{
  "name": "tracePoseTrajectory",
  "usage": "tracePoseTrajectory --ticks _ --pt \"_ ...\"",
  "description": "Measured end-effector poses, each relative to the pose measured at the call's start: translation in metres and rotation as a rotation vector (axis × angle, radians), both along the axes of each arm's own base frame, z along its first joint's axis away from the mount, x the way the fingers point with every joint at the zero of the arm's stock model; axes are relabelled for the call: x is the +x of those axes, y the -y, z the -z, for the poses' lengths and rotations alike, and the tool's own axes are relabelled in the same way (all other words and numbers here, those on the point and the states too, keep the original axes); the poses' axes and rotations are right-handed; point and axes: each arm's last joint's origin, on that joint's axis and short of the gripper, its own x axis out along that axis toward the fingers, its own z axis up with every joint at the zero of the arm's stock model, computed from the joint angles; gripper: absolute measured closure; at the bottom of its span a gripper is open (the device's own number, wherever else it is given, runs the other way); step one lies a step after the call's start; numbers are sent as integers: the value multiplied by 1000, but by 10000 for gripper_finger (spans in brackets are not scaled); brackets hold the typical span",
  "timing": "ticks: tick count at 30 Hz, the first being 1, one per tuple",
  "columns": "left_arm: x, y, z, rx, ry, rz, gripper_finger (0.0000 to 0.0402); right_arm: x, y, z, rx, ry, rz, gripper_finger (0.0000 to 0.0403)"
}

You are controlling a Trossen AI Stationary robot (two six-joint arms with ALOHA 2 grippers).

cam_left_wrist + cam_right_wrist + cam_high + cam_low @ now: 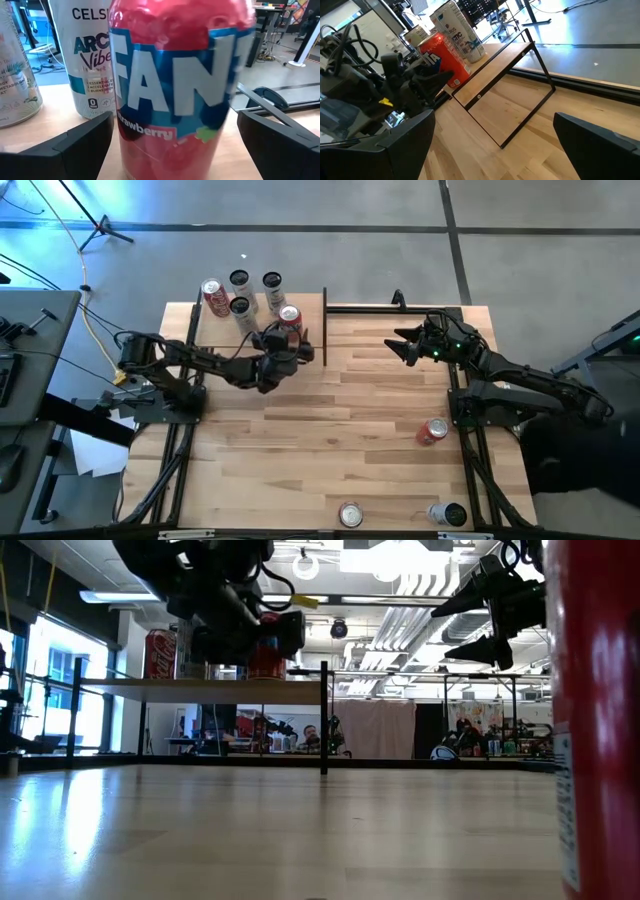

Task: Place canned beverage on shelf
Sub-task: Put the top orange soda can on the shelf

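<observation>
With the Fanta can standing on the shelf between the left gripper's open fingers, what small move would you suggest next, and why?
Probably draw the left gripper straight back off the shelf, without closing. The strawberry Fanta can stands upright on the board beside the Celsius can, and the fingers sit wide on either side, apparently clear of it. A sideways move might tip it. The right gripper waits open nearby.

In the left wrist view the red Fanta can [180, 90] fills the picture, and its top and base are cut off by the edges. At its 9 o'clock the white Celsius can [87, 60] is cut off at the top. In the low view a red can [595, 720] at 3 o'clock is cropped and blurred. People behind the shelf [210, 690] are too small to tell.
</observation>
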Motion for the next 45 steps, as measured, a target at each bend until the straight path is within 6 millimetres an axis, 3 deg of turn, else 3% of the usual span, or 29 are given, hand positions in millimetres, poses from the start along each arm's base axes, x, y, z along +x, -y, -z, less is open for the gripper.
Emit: tracePoseTrajectory --ticks 11,24,28,38,45 --pt "0 -16 -3 -15 51 -11 2 0 0 0 0 0 0 9" --pt "-1 -20 -3 0 -3 -14 5 0 0 0 0 0 0 9" --pt "-1 -19 -3 0 -4 -13 26 0 0 0 0 0 0 9" --pt "0 -19 -3 -10 -2 15 122 0 0 0 0 0 0 9" --pt "1 -19 -4 -17 17 38 132 0 0 0 0 0 0 9"
